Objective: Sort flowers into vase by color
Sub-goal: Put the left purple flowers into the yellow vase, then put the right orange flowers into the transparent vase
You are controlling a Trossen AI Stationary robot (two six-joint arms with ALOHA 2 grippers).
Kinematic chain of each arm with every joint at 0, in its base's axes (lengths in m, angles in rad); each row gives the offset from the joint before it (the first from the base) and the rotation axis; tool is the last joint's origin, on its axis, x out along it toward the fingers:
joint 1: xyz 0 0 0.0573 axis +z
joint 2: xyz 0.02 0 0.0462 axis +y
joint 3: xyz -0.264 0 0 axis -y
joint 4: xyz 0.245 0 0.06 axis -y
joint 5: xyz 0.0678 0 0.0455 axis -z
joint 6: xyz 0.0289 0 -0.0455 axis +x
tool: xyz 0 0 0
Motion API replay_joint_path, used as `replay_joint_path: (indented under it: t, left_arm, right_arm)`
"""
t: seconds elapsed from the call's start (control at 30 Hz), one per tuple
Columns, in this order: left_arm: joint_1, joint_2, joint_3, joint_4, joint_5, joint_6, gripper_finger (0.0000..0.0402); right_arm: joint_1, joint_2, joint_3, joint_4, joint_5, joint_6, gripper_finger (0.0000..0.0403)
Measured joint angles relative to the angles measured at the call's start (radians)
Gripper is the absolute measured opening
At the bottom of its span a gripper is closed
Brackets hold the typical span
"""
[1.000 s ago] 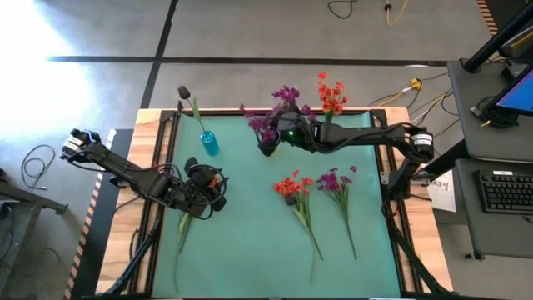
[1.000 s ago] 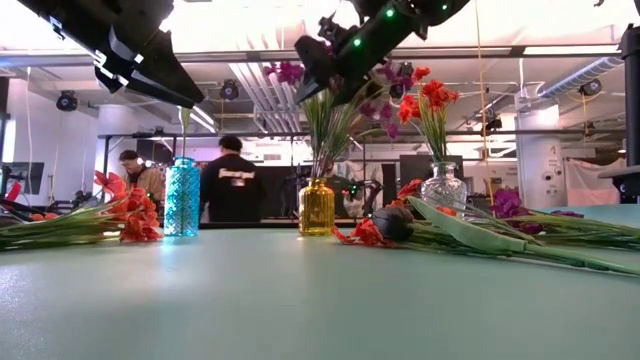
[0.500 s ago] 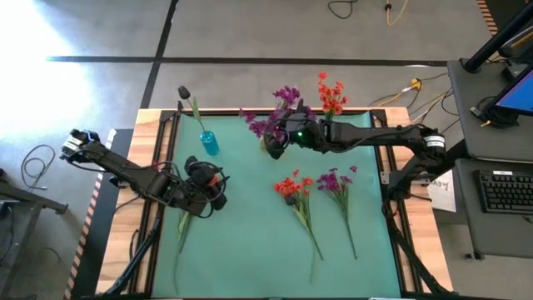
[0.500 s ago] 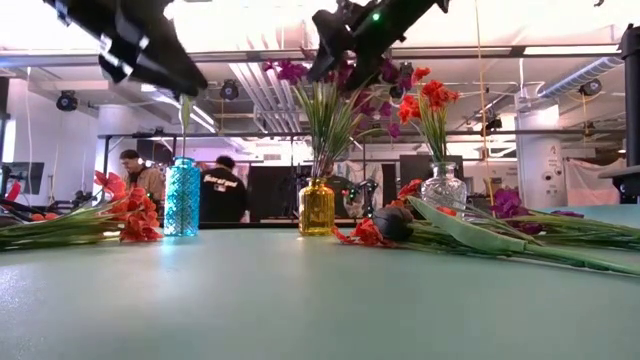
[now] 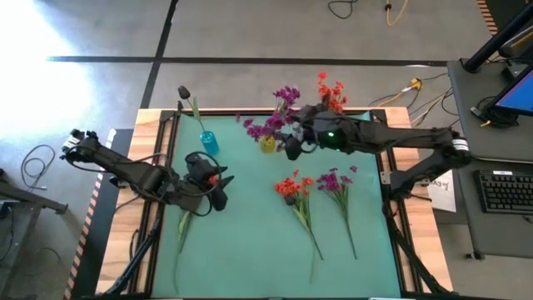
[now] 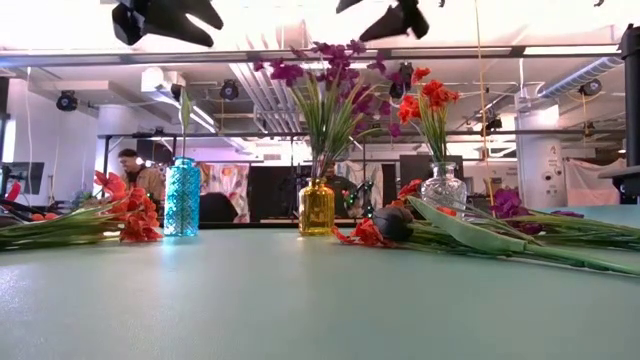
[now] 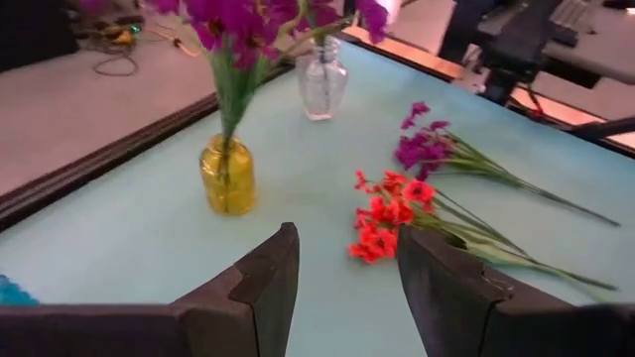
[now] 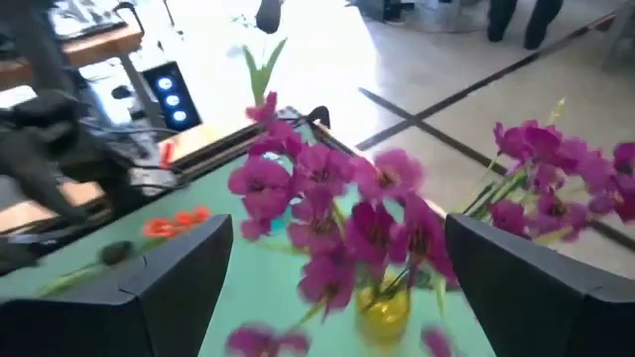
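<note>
Purple flowers stand by their stems in a yellow vase. Orange-red flowers stand in a clear vase, and a dark-budded flower in a blue vase. An orange-red flower and a purple flower lie flat on the green mat, with another orange-red flower at the left. My left gripper hovers open above that one, nothing between its fingers. My right gripper is open and high, just right of the yellow vase.
The mat's near half holds only the long stems of the lying flowers. A raised dark frame borders the table. In the low view a person shows in the room behind the table.
My right gripper has drawn back from the yellow vase toward the table's right edge and risen; the purple flowers stay standing in the vase. My left gripper has risen over the orange-red flower, which stays on the mat.
</note>
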Motion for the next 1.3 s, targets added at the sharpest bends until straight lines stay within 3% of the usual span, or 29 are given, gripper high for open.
replay_joint_path:
  t: [0.13, 0.27, 0.4, 0.63, 0.77, 0.93, 1.17, 1.3]
  left_arm:
    - [-0.003, 0.000, 0.001, -0.014, 0.037, -0.016, 0.0158]
    - [-0.003, 0.000, -0.001, -0.088, 0.196, -0.111, 0.0158]
    - [-0.032, 0.005, -0.014, -0.165, 0.347, -0.267, 0.0158]
    - [-0.181, 0.071, -0.050, -0.324, 0.455, -0.614, 0.0158]
    - [-0.279, 0.143, -0.050, -0.422, 0.479, -0.817, 0.0158]
    - [-0.324, 0.240, -0.050, -0.525, 0.507, -0.993, 0.0158]
    - [-0.322, 0.355, -0.050, -0.578, 0.544, -1.018, 0.0158]
    - [-0.305, 0.410, -0.050, -0.629, 0.545, -1.031, 0.0158]
  right_arm:
    - [0.051, -0.068, 0.000, -0.060, 0.004, 0.047, 0.0359]
    - [0.105, -0.104, 0.000, -0.093, 0.009, 0.091, 0.0359]
    - [0.166, -0.109, 0.000, -0.127, 0.008, 0.135, 0.0359]
    - [0.309, -0.077, -0.009, -0.342, -0.060, 0.347, 0.0359]
    - [0.408, -0.019, -0.051, -0.449, -0.078, 0.451, 0.0359]
    - [0.495, 0.070, -0.093, -0.432, -0.050, 0.518, 0.0359]
    - [0.540, 0.173, -0.083, -0.394, -0.030, 0.529, 0.0359]
    - [0.542, 0.196, -0.083, -0.404, -0.076, 0.557, 0.0359]
